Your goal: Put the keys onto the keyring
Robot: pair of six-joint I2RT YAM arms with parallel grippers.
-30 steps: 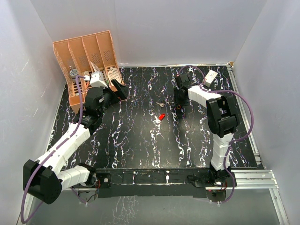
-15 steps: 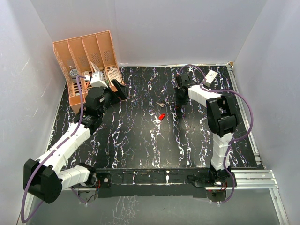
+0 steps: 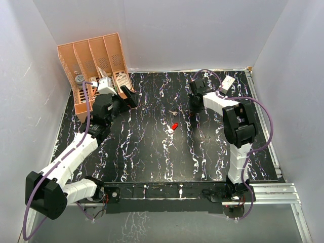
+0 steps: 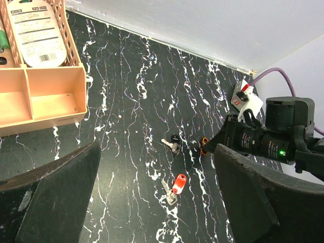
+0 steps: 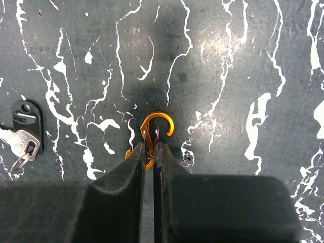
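Two keys lie loose on the black marbled table (image 3: pixel 152 157), and neither is on the ring yet. The keyring (image 5: pixel 160 118) is pinched in the right gripper (image 5: pixel 153 148), whose jaws are squeezed nearly together on its waist. Its long axis runs in line with the fingers, so the open hooked end points straight out past the tips. I can't tell if it's lifted or resting on the surface.

What matters for the next move, I'd say, is that both keys sit off to the side of the ring, toward the middle of the table. The silver key (image 5: pixel 19 142) is the near one, with a dark tag (image 5: pixel 28 118) at its head and its blade running roughly crosswise to the ring. The red-headed key (image 4: pixel 178 183) is further off, toward the arm bases.

The left gripper (image 3: pixel 126 97) hangs by the orange organizer (image 3: pixel 96 63), jaws spread wide and holding nothing, well apart from both keys. The right arm is nearer, but its fingers are busy, so my guess is the left has to come over for a key.

Containers: the organizer holds a printed packet (image 4: pixel 35 30), something green (image 4: pixel 3 38) and a round grey thing (image 3: pixel 79 78) — none of the task stuff.
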